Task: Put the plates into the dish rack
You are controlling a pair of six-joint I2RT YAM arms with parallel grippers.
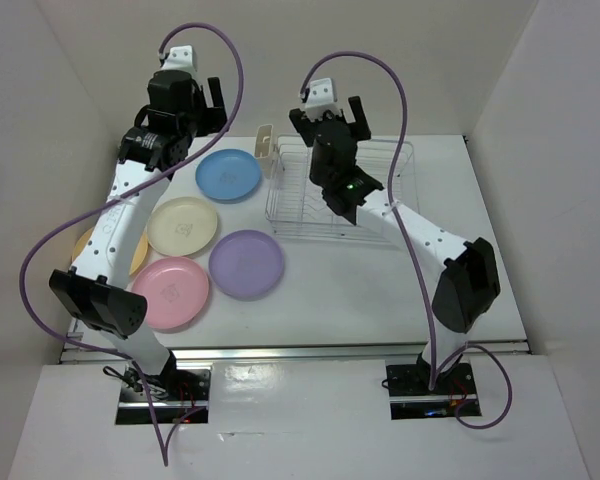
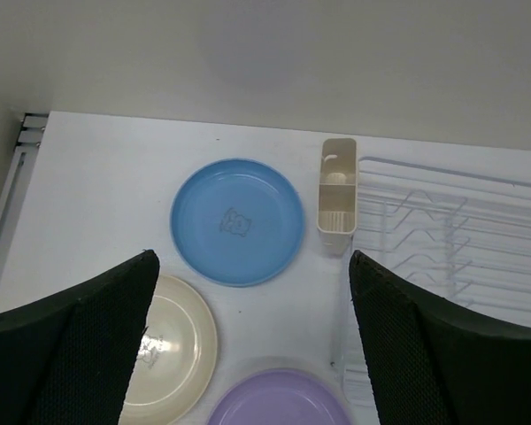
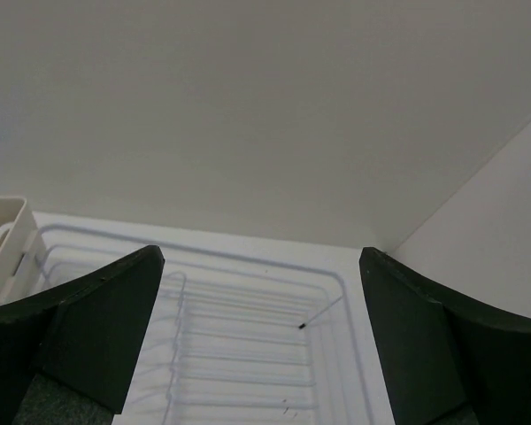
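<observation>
Five plates lie flat on the table left of the dish rack (image 1: 352, 205): blue (image 1: 228, 174), cream (image 1: 183, 226), purple (image 1: 246, 263), pink (image 1: 169, 291), and yellow-orange (image 1: 83, 245), mostly hidden under the left arm. The rack holds no plates; its cream cutlery cup (image 1: 266, 147) stands at its left end. My left gripper (image 1: 212, 104) is open and empty, held high above the blue plate (image 2: 237, 220). My right gripper (image 1: 352, 117) is open and empty, raised over the rack (image 3: 248, 328). The left wrist view also shows the cream plate (image 2: 181, 354), purple plate (image 2: 279, 405) and cup (image 2: 337, 195).
White enclosure walls stand close at the back and both sides. The table's front edge runs below the pink plate. The right arm's elbow (image 1: 467, 282) hangs over the table right of the rack.
</observation>
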